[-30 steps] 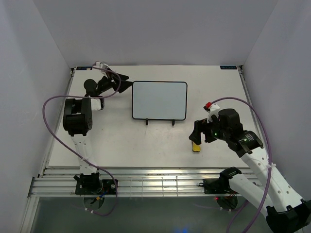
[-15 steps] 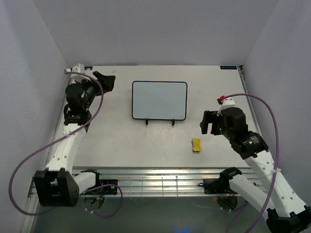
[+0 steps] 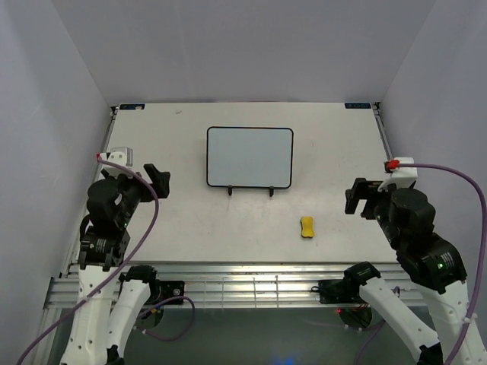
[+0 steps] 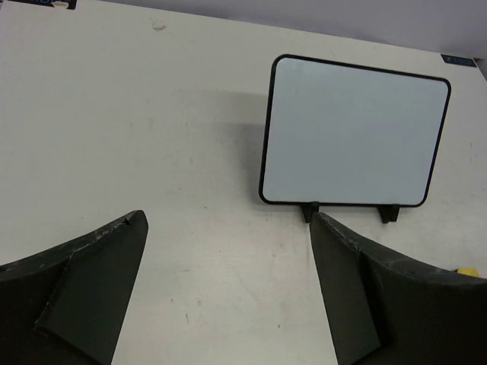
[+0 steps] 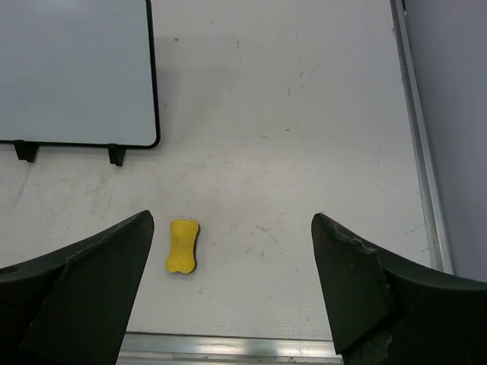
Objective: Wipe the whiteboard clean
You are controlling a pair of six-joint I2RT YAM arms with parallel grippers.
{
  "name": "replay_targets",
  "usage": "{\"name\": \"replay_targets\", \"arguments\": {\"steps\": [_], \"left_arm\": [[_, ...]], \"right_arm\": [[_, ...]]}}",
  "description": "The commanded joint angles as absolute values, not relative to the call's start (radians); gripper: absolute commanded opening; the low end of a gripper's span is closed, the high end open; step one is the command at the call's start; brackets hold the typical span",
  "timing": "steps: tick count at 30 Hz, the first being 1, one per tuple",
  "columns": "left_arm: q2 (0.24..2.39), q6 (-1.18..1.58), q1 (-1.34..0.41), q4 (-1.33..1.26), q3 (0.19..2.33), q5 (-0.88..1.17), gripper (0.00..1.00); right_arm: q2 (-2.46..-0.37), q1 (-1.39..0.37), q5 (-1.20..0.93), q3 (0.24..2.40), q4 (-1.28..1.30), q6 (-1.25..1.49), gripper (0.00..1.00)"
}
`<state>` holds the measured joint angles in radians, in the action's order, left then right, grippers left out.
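Overhead, I see the whiteboard (image 3: 249, 157) at the middle of the pale table (image 3: 190, 220), toward the far side. It is a small white rectangle with rounded corners and a thin black frame, its long axis running left to right, with two black stand feet (image 3: 230, 191) at its near edge. Its smooth surface looks blank to me, with no marks I can make out. My left hand (image 3: 158, 181) hovers near the table's left edge, jaws wide apart and empty; the board lies ahead and to its right. My right hand (image 3: 358, 196) is likewise spread wide and holds nothing. A small yellow eraser (image 3: 307, 226), bone-shaped and soft-looking, lies on the table between the board and the near edge, long axis pointing front to back — just left of the right hand, so I judge that arm the nearer one for any further wipe
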<state>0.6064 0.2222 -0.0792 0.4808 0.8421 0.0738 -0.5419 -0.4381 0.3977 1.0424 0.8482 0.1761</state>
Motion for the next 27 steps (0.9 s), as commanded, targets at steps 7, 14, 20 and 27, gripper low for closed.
{"name": "replay_targets", "arguments": {"steps": [7,14,20,27], "left_arm": [[0.476,0.172,-0.123,0.718,0.952,0.031,0.98],[0.469,0.192,-0.138,0.742,1.029,-0.081,0.98],[0.465,0.25,-0.143,0.735,0.993,-0.149,0.98],[0.465,0.236,-0.153,0.716,0.988,-0.135,0.98]], "right_arm": [[-0.397,-0.434,0.383,1.005,0.856,0.17,0.9],[-0.403,-0.434,0.431,1.009,0.862,0.152,0.9],[-0.414,-0.434,0.434,1.009,0.859,0.144,0.9],[-0.411,-0.434,0.454,1.002,0.857,0.141,0.9]]}}
